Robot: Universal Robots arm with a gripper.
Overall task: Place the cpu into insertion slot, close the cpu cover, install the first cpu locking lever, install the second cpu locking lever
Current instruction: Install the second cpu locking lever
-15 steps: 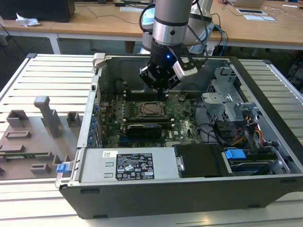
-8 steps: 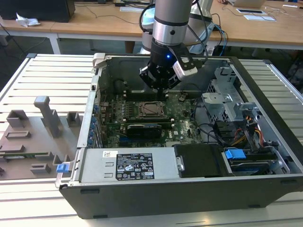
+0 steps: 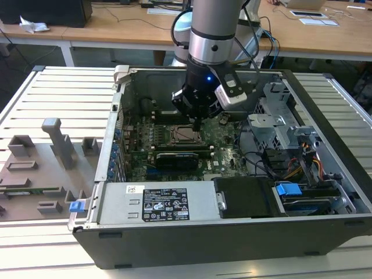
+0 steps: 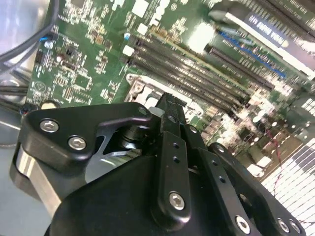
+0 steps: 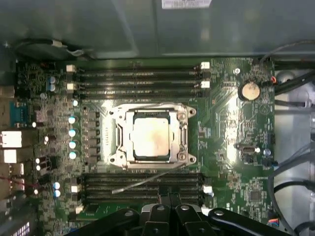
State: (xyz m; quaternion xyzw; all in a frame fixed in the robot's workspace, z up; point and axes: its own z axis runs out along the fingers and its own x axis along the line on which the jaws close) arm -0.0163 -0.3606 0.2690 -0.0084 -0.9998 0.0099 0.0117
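Hovering low over the green motherboard (image 3: 221, 145), the pincer (image 5: 170, 199), fingers pressed together and grasping nothing, is sitting just beside the socket, where the cpu (image 5: 151, 137) is lying seated inside the closed cpu cover (image 5: 115, 140).

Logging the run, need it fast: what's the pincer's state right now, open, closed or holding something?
Pincer: closed, holding nothing, poised above the cpu, which sits in its socket under the cpu cover.
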